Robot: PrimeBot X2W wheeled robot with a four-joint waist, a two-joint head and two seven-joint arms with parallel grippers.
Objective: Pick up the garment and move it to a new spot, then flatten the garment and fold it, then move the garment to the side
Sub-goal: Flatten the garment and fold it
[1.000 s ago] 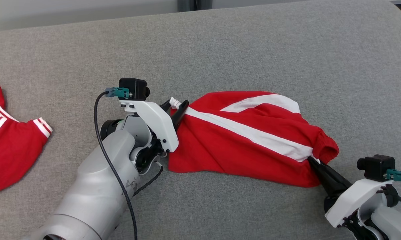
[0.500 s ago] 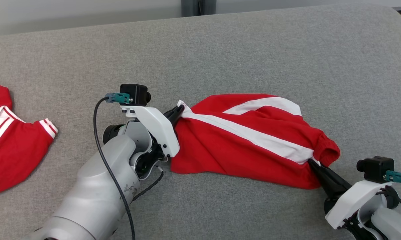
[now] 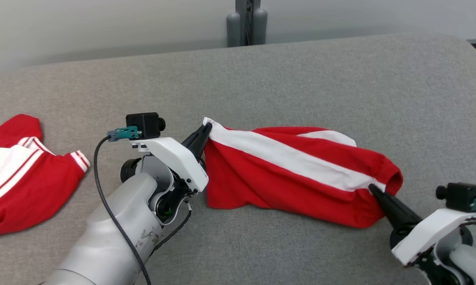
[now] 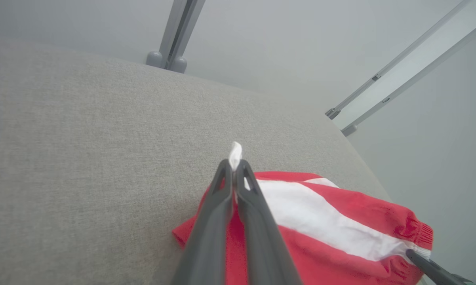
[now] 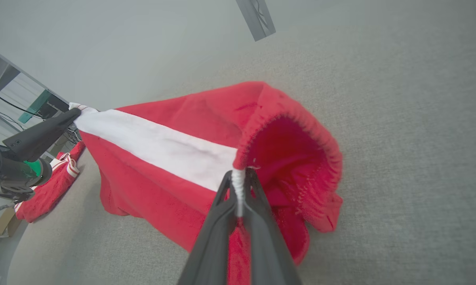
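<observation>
The garment [image 3: 285, 186], red with a white stripe [image 3: 285, 156], sits in the middle of the grey cushion [image 3: 301, 79], strung between my two grippers. Its lower edge rests on the fabric. The stripe runs in a near-straight band from one grip to the other. A second ago it lay slacker, with a second white band angling off above it, and part of that band is now folded out of sight.

My left gripper [image 3: 207, 127] is clamped on the white tip at the stripe's left end. In the left wrist view a bit of white pokes out past the closed fingertips. A second ago these fingers stood apart around that tip. They shut half a second ago.

My right gripper [image 3: 372, 189] pinches the stripe's other end, right at the gathered opening [image 5: 297, 158] of the garment, as it did a second ago.

A second garment [image 3: 28, 186], red with white trim, lies well apart at the cushion's left side. A grey post [image 3: 246, 23] stands behind the cushion. My head has tilted up, so more of the post shows than before.
</observation>
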